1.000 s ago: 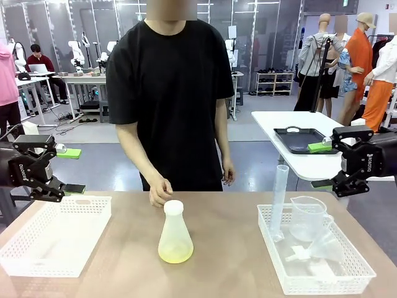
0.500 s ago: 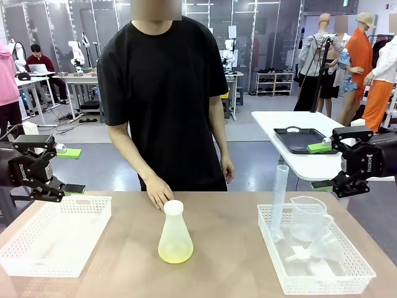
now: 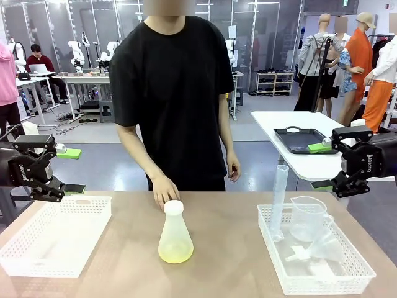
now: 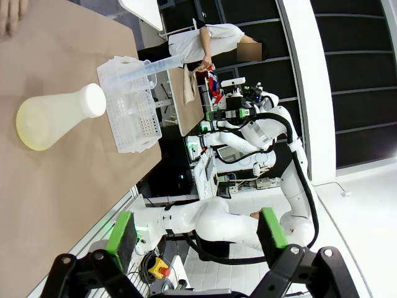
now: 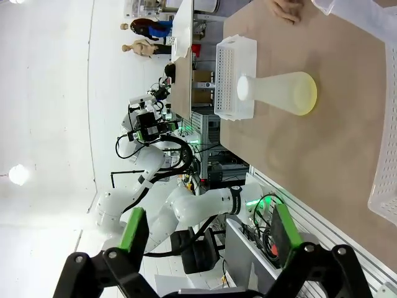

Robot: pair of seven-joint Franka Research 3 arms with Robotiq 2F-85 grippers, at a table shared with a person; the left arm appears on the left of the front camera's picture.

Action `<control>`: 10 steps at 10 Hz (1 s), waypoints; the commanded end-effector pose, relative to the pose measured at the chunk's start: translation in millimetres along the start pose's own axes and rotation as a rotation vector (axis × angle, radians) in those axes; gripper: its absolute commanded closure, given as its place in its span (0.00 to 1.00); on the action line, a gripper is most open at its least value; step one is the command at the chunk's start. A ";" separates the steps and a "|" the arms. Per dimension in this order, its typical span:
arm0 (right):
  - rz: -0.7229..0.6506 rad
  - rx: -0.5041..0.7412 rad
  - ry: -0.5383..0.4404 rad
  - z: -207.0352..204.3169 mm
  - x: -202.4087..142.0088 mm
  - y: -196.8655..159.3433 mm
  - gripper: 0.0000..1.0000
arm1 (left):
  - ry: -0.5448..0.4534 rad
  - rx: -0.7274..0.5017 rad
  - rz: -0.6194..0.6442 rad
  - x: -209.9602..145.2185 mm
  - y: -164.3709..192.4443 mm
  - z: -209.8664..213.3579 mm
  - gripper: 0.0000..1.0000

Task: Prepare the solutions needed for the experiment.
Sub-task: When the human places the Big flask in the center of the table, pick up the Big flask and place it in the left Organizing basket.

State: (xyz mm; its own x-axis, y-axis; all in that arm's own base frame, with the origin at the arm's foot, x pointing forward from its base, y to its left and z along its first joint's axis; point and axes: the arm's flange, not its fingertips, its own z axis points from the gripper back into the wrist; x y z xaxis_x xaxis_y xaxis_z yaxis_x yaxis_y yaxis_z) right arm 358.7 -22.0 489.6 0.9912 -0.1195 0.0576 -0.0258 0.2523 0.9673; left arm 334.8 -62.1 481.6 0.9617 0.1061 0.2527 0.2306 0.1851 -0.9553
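**Both claws wide open and empty, flask standing mid-worktop**

In the front view we see the left claw [image 3: 69,170] hanging off the worktop's left edge with its jaws spread wide and nothing between the green pads. The right claw [image 3: 321,166] stands the same way off the right edge, wide open, gripping nothing and touching nothing. Each wrist view agrees: the left claw [image 4: 197,231] and the right claw [image 5: 209,228] show their two fingers well apart with only open space between them.

The flask [image 3: 175,236] stands upright near the middle of the worktop [image 3: 229,248], well apart from both claws. The solution [image 3: 175,252] is a shallow pale yellow layer in the flask's bottom. A person's hand [image 3: 164,191] rests just behind the flask's white top; the top covers part of the fingers, so we cannot tell whether they touch it.

A white left basket [image 3: 62,200] sits by the left claw. A white right basket [image 3: 322,288] holds a tall graduated cylinder [image 3: 279,202] leaning in its far-left corner and a clear beaker [image 3: 307,218]. Other clear pieces lie beside the beaker, overlapping and hard for us to make out.

In the right wrist view the right basket is cut off at the frame's edge.
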 end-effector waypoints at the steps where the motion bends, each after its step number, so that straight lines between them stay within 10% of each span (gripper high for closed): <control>1: 0.002 0.007 0.002 0.0 -0.1 0.4 0.00 | -0.002 -0.023 -0.003 1.1 -2.1 -2.2 0.00; 6: 0.002 0.007 0.002 0.0 -0.1 0.4 0.00 | 0.000 0.000 0.000 0.0 0.0 0.0 0.00; 10: 0.002 0.007 0.002 0.0 -0.1 0.4 0.00 | 0.245 -0.158 -0.457 63.9 -10.9 -31.9 0.00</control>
State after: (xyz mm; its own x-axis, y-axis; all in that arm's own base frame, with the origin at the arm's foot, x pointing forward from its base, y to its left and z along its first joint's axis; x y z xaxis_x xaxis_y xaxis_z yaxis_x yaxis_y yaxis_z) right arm 358.7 -21.7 489.5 0.9913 -0.1186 0.0569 -0.0250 0.2545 0.9668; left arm 373.4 -88.8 509.9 0.8285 -0.1206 0.5468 0.5570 0.0773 -0.8269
